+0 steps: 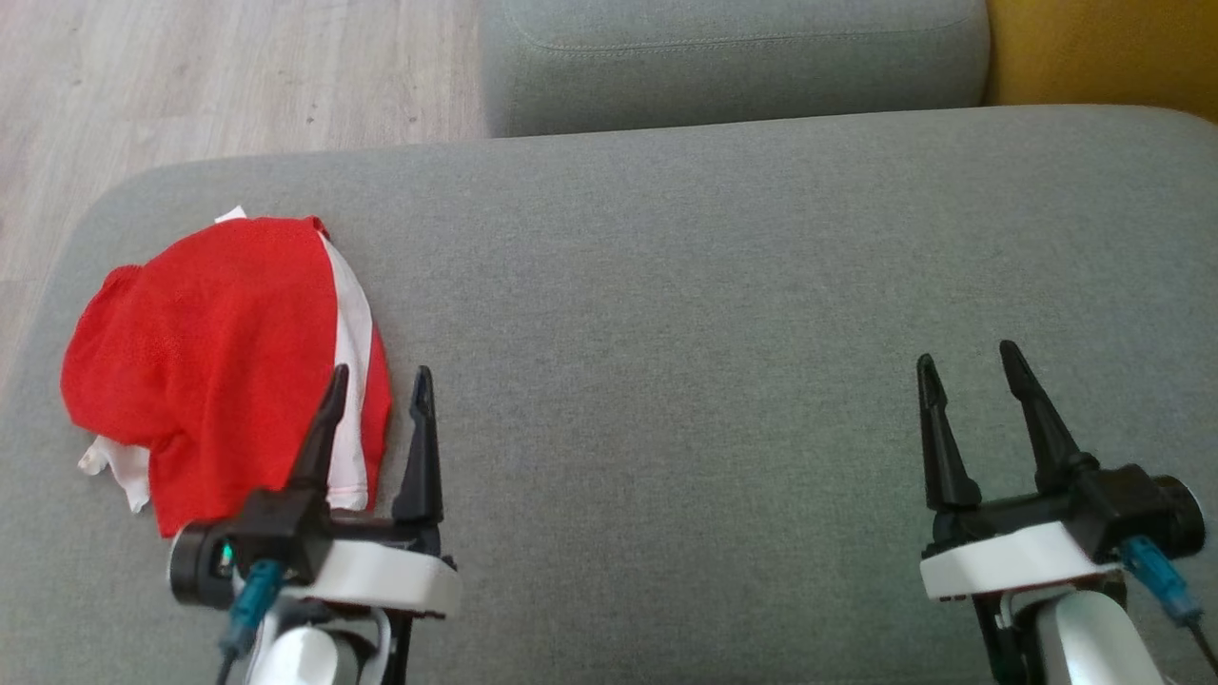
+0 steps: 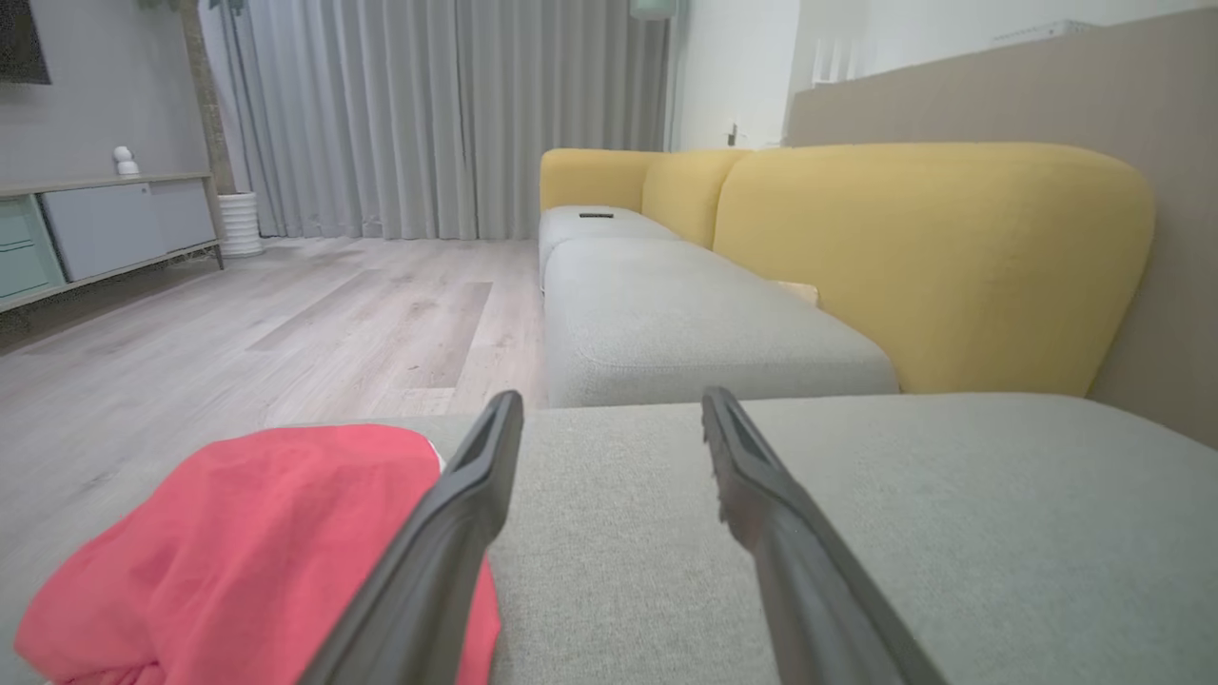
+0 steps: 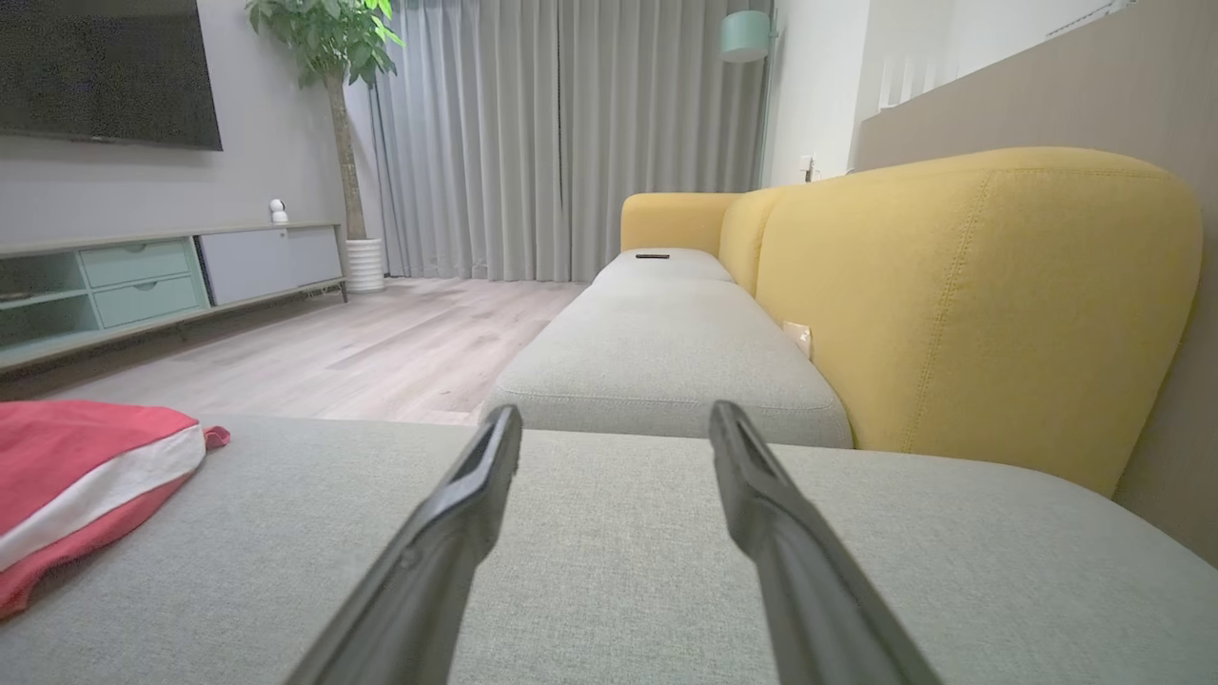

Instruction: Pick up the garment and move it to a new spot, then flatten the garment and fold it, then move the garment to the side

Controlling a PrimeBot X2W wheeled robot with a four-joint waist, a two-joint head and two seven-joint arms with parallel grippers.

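The garment (image 1: pixel 219 357) is red mesh cloth with a white stripe, lying crumpled on the left end of a grey sofa seat (image 1: pixel 666 314). It also lies at the lower left in the left wrist view (image 2: pixel 247 542) and at the far left in the right wrist view (image 3: pixel 86 476). My left gripper (image 1: pixel 381 381) is open, hovering at the garment's right edge, one finger over the cloth, nothing between its fingers. My right gripper (image 1: pixel 971 366) is open over bare seat at the right, far from the garment.
A second grey seat cushion (image 1: pixel 733 57) adjoins the far edge, with a yellow backrest (image 1: pixel 1104 52) to the right. Wooden floor (image 1: pixel 190 86) lies beyond the seat's left and far-left edges. A TV cabinet (image 3: pixel 143 285) and curtains stand across the room.
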